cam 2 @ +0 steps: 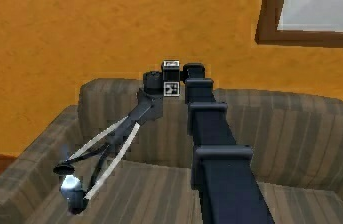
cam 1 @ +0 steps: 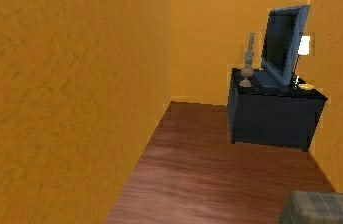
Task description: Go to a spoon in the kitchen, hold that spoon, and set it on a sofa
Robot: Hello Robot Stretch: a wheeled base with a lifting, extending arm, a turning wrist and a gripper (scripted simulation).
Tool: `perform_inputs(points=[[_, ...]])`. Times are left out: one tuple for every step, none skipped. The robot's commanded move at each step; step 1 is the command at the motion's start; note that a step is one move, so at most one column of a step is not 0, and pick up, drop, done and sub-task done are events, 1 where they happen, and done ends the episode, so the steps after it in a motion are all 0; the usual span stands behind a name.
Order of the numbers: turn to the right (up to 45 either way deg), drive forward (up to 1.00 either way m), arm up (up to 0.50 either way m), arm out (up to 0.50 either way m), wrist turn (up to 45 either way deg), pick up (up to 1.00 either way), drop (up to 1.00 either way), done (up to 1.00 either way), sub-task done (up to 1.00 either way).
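Where the jaws end, low over the sofa's (cam 2: 309,125) seat cushion at the arm side view's left, a small pale blob (cam 2: 71,183) sits at their tip. It is too small to name as a spoon. With the cushion right behind it, I cannot tell whether the jaws hold it or anything else. Across the sofa's middle, the dark arm (cam 2: 214,130) reaches toward the backrest. Above the sofa's far end, a framed picture (cam 2: 314,20) hangs on the orange wall (cam 2: 69,40). In the forward view, a striped corner (cam 1: 324,208) like the sofa's cloth shows at bottom right. Beyond it, a dark cabinet (cam 1: 274,115) carries a television (cam 1: 282,48) and a slim pale ornament (cam 1: 249,55). Wood floor (cam 1: 199,160) runs open from that corner to the cabinet, edged by orange wall.
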Motion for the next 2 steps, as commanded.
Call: perform_inputs(points=[[0.0,0.00,0.00,0.00,45.0,0.00,0.00,0.00,0.00],[0.0,0.00,0.00,0.00,45.0,0.00,0.00,0.00,0.00]])
